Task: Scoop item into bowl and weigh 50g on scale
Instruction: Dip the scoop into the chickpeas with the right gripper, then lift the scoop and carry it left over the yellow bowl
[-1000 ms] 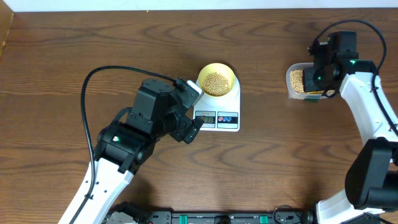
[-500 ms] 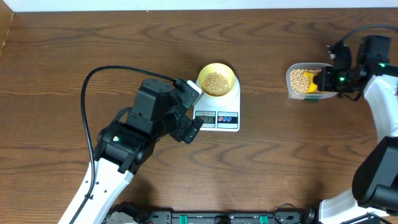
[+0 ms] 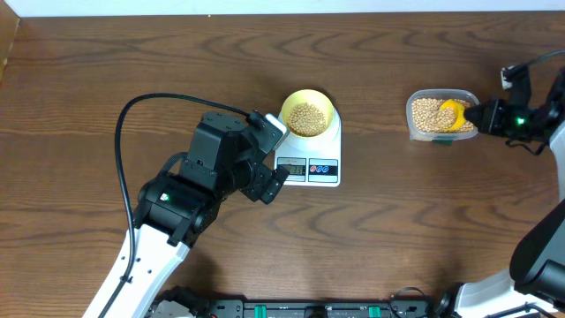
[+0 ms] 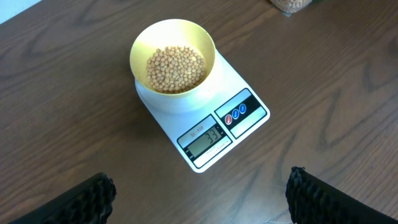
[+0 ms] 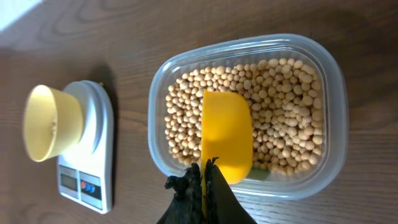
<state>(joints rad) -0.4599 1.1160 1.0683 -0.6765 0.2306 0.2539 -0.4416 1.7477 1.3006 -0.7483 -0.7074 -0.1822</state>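
Observation:
The pale-yellow bowl (image 3: 307,114) stands on the white scale (image 3: 318,163) and holds a layer of tan beans (image 4: 175,67). In the left wrist view the bowl (image 4: 173,55) is on the scale (image 4: 245,99), whose display reads 33. My left gripper (image 4: 199,199) is open and empty, hovering just in front of the scale. My right gripper (image 5: 205,177) is shut on the handle of the yellow scoop (image 5: 227,134), whose bowl lies in the beans (image 5: 280,106) of the clear tub (image 5: 329,74). The scoop (image 3: 452,115) also shows overhead.
The clear tub (image 3: 413,124) sits at the right of the brown wooden table. A black cable (image 3: 132,115) loops from the left arm over the table's left side. The right arm reaches in from the right edge.
My right arm has swung out to the right, tilting the scoop in the tub's beans. The left arm, bowl and scale have not moved.

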